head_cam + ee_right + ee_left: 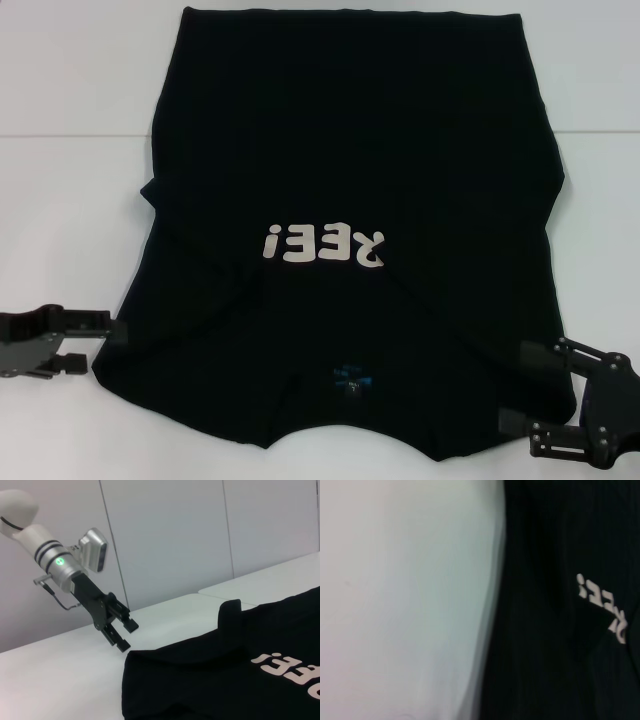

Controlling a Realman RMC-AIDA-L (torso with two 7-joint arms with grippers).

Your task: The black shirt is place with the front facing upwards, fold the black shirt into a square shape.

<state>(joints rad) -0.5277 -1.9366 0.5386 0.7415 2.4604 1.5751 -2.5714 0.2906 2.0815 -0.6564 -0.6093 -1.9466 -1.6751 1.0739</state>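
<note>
We count one black shirt [350, 150] spread on the white table [60, 250], collar and blue label [352, 380] nearest us, lettering [325, 243] upside down. Two grippers flank it: the left gripper [100, 345] at the shirt's near left edge, fingers spread apart, and the right gripper [515, 390] at the near right corner, jaws parted over the cloth. The right wrist view alone shows the left arm [55, 560] raised beside the shirt.
</note>
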